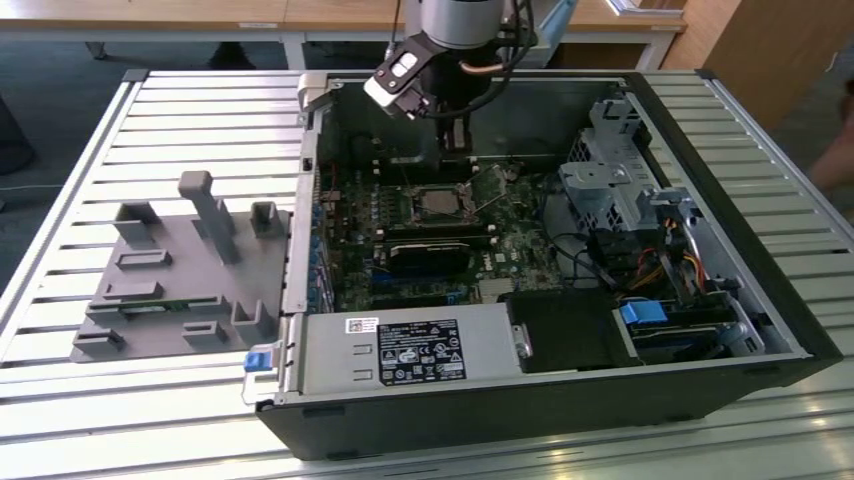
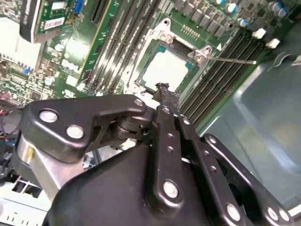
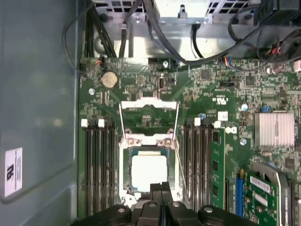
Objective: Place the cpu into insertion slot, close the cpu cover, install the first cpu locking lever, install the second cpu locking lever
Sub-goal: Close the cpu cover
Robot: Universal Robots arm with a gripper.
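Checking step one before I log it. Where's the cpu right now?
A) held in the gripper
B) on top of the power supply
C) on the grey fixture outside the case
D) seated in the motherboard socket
D: in the first wrist view the cpu lies flat inside the socket on the board, while the gripper at its edge is shut with nothing between its fingers.

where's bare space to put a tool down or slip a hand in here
Bare slatted table beyond the grey fixture and on its near side, at the exterior view's left of the computer case. Inside is crowded: gripper at the cpu, cables toward the exterior view's right.
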